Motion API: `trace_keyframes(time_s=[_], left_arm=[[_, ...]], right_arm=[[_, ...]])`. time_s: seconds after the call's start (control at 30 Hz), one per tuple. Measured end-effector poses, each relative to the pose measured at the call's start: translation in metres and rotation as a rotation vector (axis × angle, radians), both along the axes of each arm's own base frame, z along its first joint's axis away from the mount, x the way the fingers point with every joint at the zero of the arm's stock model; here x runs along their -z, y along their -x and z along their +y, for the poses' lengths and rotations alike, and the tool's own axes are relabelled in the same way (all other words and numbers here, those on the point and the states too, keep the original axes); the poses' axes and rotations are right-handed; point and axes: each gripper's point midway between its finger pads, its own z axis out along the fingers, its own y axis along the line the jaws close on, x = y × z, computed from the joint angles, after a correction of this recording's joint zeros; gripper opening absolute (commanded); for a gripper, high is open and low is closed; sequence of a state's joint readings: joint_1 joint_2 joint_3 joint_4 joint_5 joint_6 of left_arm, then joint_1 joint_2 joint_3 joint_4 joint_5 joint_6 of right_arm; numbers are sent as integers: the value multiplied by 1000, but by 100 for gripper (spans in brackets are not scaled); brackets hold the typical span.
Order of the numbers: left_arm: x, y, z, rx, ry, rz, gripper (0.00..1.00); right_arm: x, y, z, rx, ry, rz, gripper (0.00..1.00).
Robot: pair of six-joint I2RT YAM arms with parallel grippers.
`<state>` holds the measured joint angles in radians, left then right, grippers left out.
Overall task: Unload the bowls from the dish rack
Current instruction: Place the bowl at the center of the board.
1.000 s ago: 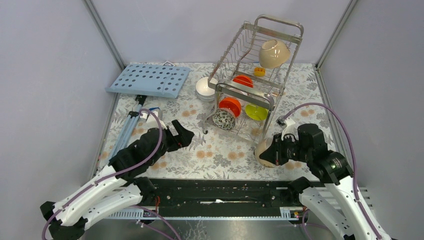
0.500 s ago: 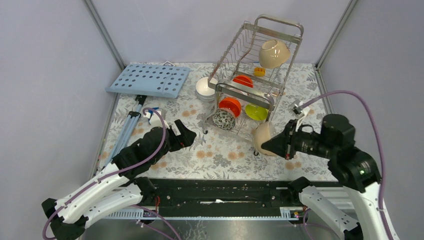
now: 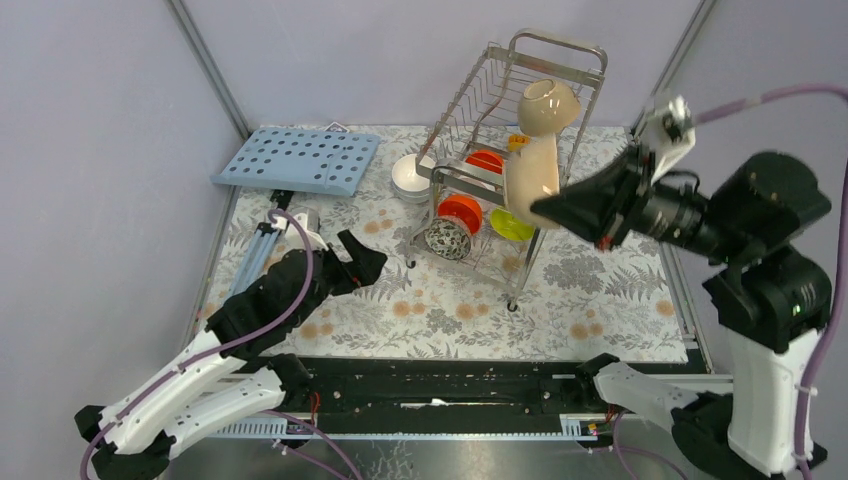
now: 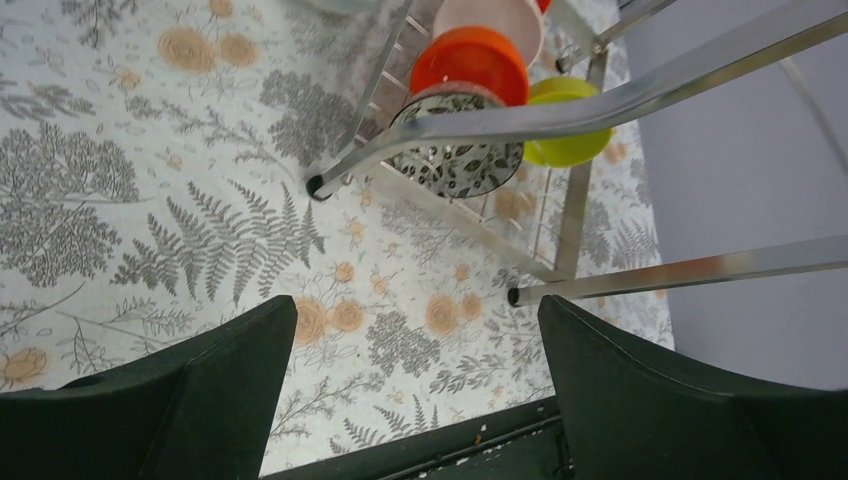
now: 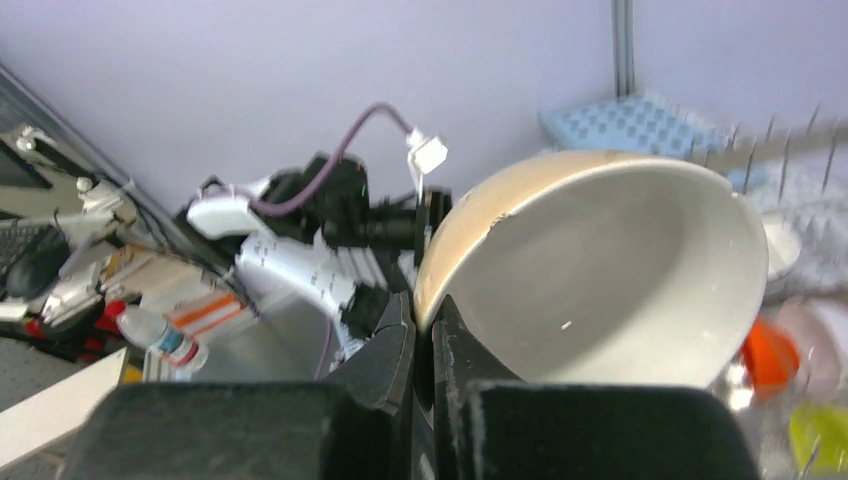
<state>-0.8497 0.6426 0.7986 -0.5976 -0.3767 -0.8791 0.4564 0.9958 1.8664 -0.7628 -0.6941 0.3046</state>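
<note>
Pinching the rim of a cream bowl (image 3: 530, 180), the right gripper (image 3: 541, 206) holds it in the air, tipped on its side, before the right half of the dish rack (image 3: 470, 105). The wrist camera shows both fingers (image 5: 395, 345) shut tight on that rim. Whether the bowl touches the wires we cannot tell.

Just above it, a second cream bowl (image 3: 548, 104) leans in the top tier. Lower down we count two orange bowls (image 3: 460, 211), one speckled bowl (image 3: 447, 239) and one lime bowl (image 3: 512, 230), all on edge. The left wrist camera adds one pale bowl (image 4: 495, 18) behind the nearer orange one. That makes six in the rack and one in the grip. A yellow clip (image 3: 518, 142) hangs on the wires.

A stack of white bowls (image 3: 410, 177) sits on the floral cloth (image 3: 440, 305) just left of the rack. Beyond it, a blue board with holes (image 3: 300, 160) lies in the far left corner, and pale blue rods (image 3: 262, 245) lie along the left edge.

The left gripper (image 3: 358, 262) hovers low beside those rods, its jaws spread wide and holding nothing, pointed at the rack's feet.

We see grey walls on three sides, the right one close to the rack. The broadest open cloth lies between the rack's feet and the black rail (image 3: 440, 385) at the near edge.
</note>
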Motion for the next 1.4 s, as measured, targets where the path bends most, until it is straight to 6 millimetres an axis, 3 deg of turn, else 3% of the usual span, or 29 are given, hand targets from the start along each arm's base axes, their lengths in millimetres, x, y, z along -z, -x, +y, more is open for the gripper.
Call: trace_keyframes(time_s=[0.17,0.3,0.4,0.47,0.57,0.67,0.77,0.93,1.07,1.23,1.4], left_arm=[[-25,-2,4,-10,26,-53,95],[-38,-2,7,-16,33,-85,95],[-43,-3,11,-21,12,-104,95],[-46,-4,14,-26,-3,-116,96],[-58,-4,20,-38,-23,-143,95],[-72,-5,27,-57,-25,-176,95],[-76,-3,35,-75,-26,-193,95],[-77,1,54,-138,-25,-203,96],[-73,3,73,-208,-39,-196,97],[-76,6,86,-252,-45,-204,98],[-82,8,89,-242,-49,-228,99]], right_arm=[[-65,-54,22,42,-89,-103,0],[-98,-107,43,94,-144,-154,0],[-104,-148,79,127,-148,-197,0],[-89,-157,114,115,-109,-212,0],[-50,-139,177,58,13,-248,0],[-19,-101,220,-49,98,-272,0],[-6,-77,238,-98,133,-312,0],[-2,-47,249,-97,181,-405,0],[19,-4,250,-147,250,-460,0],[76,37,236,-196,390,-492,0],[160,43,209,-185,579,-479,0]])
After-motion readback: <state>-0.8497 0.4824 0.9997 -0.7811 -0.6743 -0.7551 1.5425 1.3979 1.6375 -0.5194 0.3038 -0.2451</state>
